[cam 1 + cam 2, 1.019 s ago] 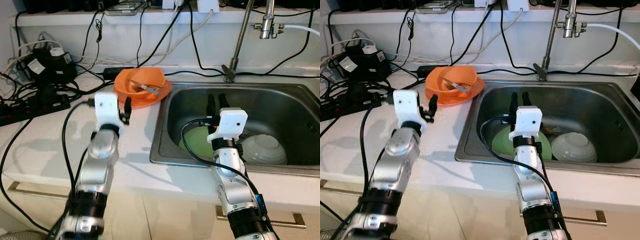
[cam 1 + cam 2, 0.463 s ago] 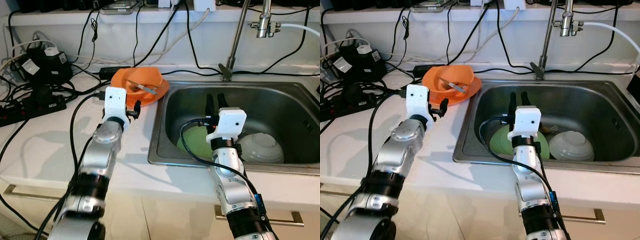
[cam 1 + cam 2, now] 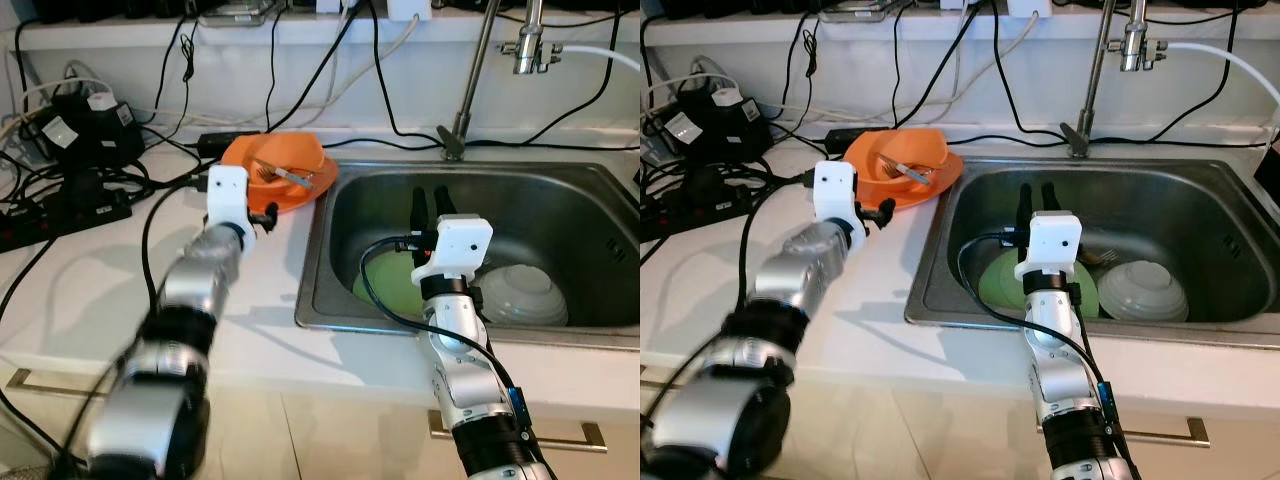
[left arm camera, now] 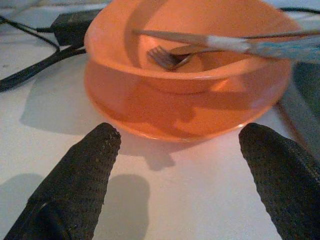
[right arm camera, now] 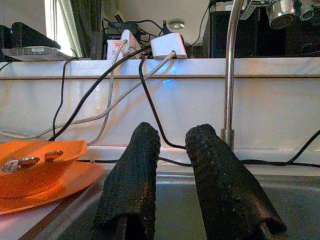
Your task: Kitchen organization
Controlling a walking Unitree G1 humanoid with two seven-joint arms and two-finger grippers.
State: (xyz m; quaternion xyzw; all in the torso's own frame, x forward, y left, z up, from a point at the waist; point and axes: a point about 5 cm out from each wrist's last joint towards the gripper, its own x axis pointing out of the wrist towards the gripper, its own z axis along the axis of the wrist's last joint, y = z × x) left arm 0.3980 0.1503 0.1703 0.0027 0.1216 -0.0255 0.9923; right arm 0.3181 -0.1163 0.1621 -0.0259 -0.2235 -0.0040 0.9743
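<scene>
An orange bowl (image 3: 290, 157) sits on an orange plate (image 3: 305, 192) on the white counter, just left of the sink. A fork (image 4: 165, 57) and a knife (image 4: 225, 42) rest in the bowl. My left gripper (image 4: 180, 134) is open, low over the counter, with both fingertips just short of the plate's near rim and touching nothing. My right gripper (image 3: 430, 203) hangs over the steel sink (image 3: 318, 290) above a green plate (image 3: 385, 285). Its fingers (image 5: 137, 165) stand slightly apart and hold nothing. A white upturned bowl (image 3: 530, 295) lies beside the green plate.
A faucet (image 3: 470, 80) rises behind the sink. Black cables, a power strip (image 3: 70, 205) and adapters (image 3: 95, 125) crowd the counter's back left. More cables hang from the ledge above. Bare white counter lies in front of the orange plate.
My left arm has reached forward and its gripper has drawn closer to the orange plate. The right arm has stayed in place over the sink.
</scene>
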